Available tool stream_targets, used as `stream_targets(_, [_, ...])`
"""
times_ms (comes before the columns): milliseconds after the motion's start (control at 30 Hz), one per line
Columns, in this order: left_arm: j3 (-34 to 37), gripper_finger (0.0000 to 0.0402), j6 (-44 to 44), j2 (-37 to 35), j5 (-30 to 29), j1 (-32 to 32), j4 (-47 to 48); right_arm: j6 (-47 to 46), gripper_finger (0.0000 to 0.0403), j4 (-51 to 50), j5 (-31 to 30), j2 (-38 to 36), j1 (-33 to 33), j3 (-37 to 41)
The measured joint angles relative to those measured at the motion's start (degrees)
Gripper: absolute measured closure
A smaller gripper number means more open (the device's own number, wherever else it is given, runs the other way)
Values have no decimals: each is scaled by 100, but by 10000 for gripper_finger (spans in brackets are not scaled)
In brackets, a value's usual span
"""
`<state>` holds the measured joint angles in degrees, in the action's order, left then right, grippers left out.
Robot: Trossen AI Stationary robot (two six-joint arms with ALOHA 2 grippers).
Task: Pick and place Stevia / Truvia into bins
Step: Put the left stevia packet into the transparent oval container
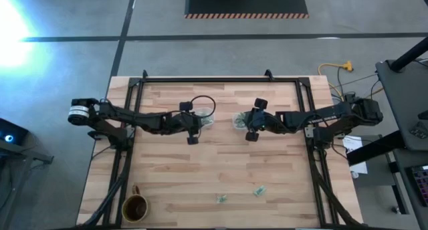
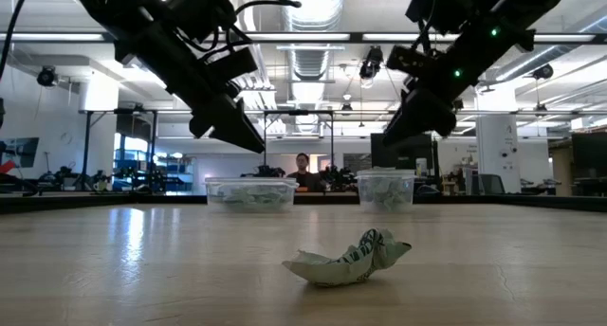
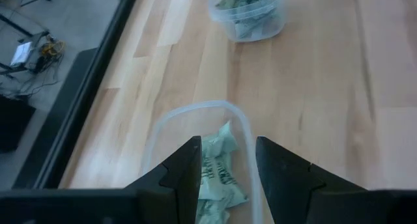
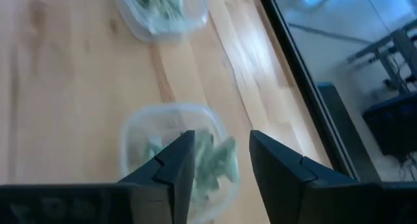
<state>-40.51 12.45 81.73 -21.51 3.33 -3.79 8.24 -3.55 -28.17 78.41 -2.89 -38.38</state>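
While both grippers hang over the bins, two packets wait at the table's six o'clock edge.
Left gripper [image 3: 227,178] spread above wide bin [image 3: 195,120]; right gripper [image 4: 221,168] spread above square bin [image 4: 171,123], both bins holding packets. Risk: a paper clinging to a finger, dropping outside. Loose packets [image 1: 222,199], [image 1: 259,190] crumpled; print unreadable. Mug [image 1: 135,207] at seven o'clock.

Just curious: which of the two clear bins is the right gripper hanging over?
The smaller square bin, on the right of the pair; the right gripper hangs open above it. The wider bin sits under the left gripper.
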Motion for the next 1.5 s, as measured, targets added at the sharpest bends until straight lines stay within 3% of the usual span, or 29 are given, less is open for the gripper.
stream_targets(400, [-111, 272, 16, 0, 511, -264, 7, 416, 282, -6, 18, -5, 576, -178])
stream_targets(533, [-201, 272, 55, 0, 1339, -391, -27, 446, 288, -15, 20, -81, 646, -178])
stream_targets(733, [-154, 272, 161, 36, 3157, -652, -471, 322, 296, -189, 20, -339, 761, -178])
stream_targets(833, [-151, 272, 308, 143, 3701, -857, -762, 198, 299, -306, 20, -464, 847, -178])
stream_targets(1133, [-206, 272, 638, 709, 3820, -1408, -1911, 70, 298, -516, 20, -622, 1018, -176])
stream_targets(1500, [-825, 272, 435, 2033, 3877, -1789, -2276, -77, 307, -658, 20, -647, 1029, -169])
